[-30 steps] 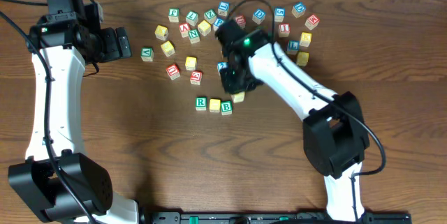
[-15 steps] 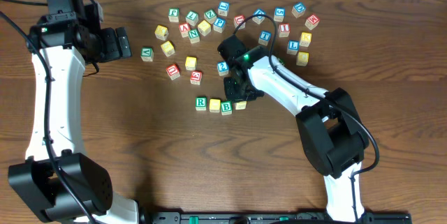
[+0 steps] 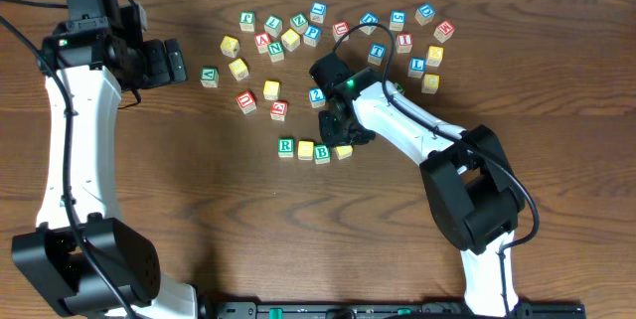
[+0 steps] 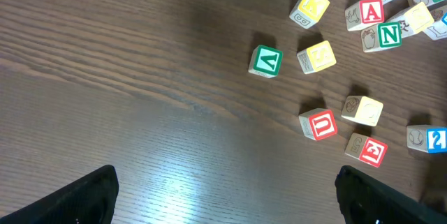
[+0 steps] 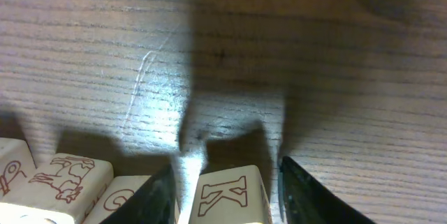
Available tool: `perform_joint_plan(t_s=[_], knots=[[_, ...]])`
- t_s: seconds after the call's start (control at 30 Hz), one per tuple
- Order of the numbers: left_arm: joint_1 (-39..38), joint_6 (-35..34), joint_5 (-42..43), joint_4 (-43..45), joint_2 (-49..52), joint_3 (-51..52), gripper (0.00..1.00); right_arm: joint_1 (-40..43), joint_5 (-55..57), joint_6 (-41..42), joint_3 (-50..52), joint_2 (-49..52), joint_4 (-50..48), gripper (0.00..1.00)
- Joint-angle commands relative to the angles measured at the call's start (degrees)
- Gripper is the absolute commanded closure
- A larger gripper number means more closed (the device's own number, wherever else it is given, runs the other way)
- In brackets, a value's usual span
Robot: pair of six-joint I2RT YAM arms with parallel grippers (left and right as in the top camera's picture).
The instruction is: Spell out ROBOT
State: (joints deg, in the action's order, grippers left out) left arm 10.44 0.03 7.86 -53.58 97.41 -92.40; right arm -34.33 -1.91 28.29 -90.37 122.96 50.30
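so the yellow-topped wooden cube [image 3: 344,150] with a red-outlined K is sitting between the black right pincer [image 5: 227,185] fingers, with the green-bordered R cube [image 3: 286,146], plain yellow cube [image 3: 305,149] and green-bordered B cube [image 3: 322,154] lining up beside it

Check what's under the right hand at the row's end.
A yellow-faced cube sits between the fingers of the right hand, beside the B cube, a red K on one side. Overhead, the hand covers part of its top; that letter is unreadable.
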Motion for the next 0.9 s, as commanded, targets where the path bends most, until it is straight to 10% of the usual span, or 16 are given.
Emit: perform_joint_plan(t_s=[0.0, 0.4, 0.87], knots=[[0.2, 0.2, 0.5, -0.1, -0.9, -1.2, 0.02, -0.1, -0.4, 0.4, -0.7, 0.4, 0.3, 0.55], [0.2, 0.2, 0.5, -0.1, -0.9, -1.2, 0.02, 5.4, 1.2, -5.0, -20.9, -0.5, 9.2, 0.37], [0.2, 0.2, 0.5, -0.1, -0.9, -1.2, 0.02, 15.5, 6.0, -4.6, -25.0, 4.8, -4.7, 0.30]])
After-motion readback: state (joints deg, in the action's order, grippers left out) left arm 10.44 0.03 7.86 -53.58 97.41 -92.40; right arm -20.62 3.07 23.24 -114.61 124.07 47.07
